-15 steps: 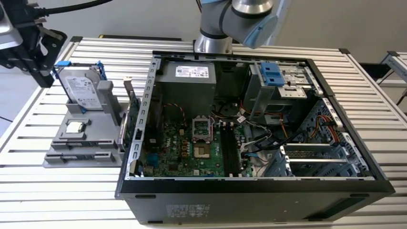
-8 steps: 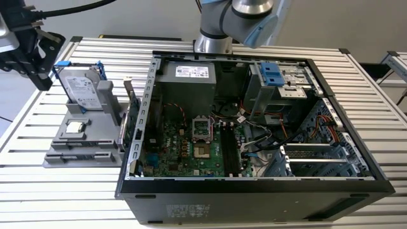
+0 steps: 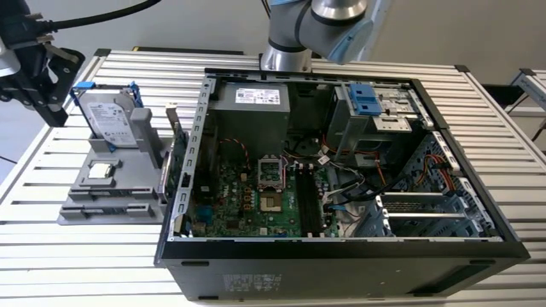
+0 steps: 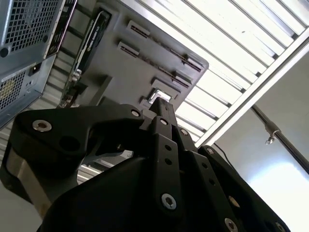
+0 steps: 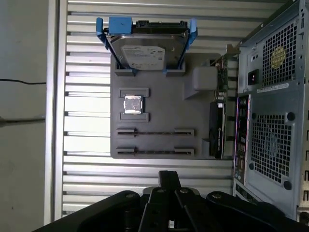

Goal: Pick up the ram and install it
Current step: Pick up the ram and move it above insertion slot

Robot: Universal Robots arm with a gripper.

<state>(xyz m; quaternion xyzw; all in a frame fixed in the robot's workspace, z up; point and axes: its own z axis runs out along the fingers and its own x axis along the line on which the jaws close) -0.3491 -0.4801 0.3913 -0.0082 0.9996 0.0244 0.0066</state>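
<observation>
Hovering over the slatted bench [image 5: 87,169], the tool [image 5: 169,176] is narrow, its fingertips together with nothing visible between them. Below it sits the grey holder [image 5: 159,116] carrying the blue-framed hard drive [image 5: 147,53]; its two long slots [image 5: 154,132] each hold a thin ram stick.

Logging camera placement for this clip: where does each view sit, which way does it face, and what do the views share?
Exterior view: off the arm, raised, looking down into the open computer case; arm behind the case, end effector at the exterior view's left.
First wrist view: on the wrist, looking straight down on the grey holder; end effector in the foreground.
Second wrist view: on the wrist, looking obliquely along the end effector toward the grey holder.
Shared: all three show the grey holder and end effector.
</observation>
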